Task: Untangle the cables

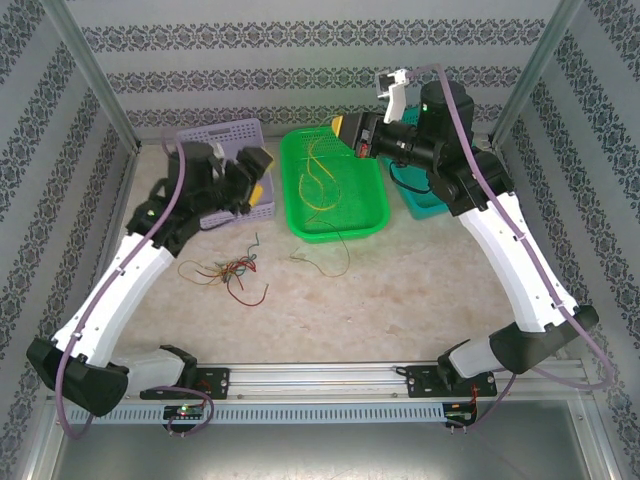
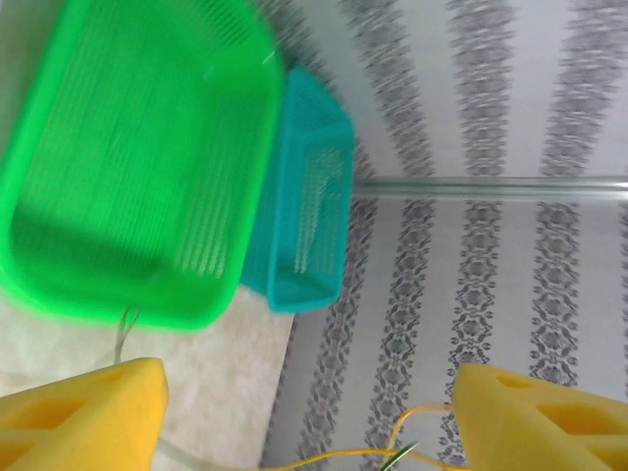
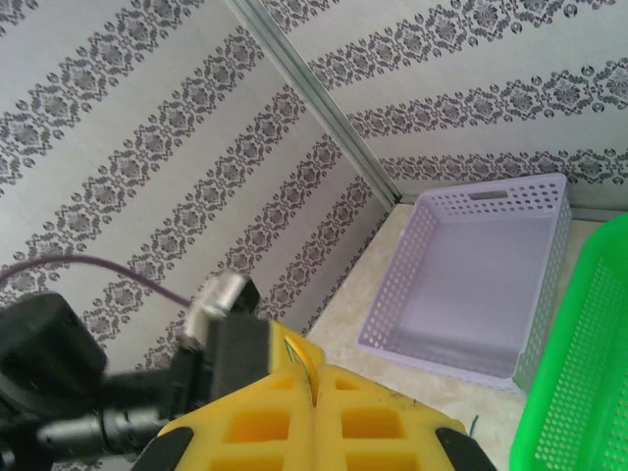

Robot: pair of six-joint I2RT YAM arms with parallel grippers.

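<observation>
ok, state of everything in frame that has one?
left pincer: open, yellow wire crossing its gap
right pincer: shut on thin wire
green basket: upright, several strands inside
teal basket: upright
purple basket: upright, looks empty
tangle: knotted, flat on table

**Top external:** high behind the arm bases, looking down and forward over the whole bench [image 1: 400, 290], with the green basket [image 1: 362, 195] at mid-rear.
**Left wrist:** close on the green basket's left, looking rightward across it past the left claw [image 2: 309, 417].
**Right wrist:** just right of that basket, facing leftward over its rim past the right claw [image 3: 314, 392].
All three views share the green basket.
</observation>
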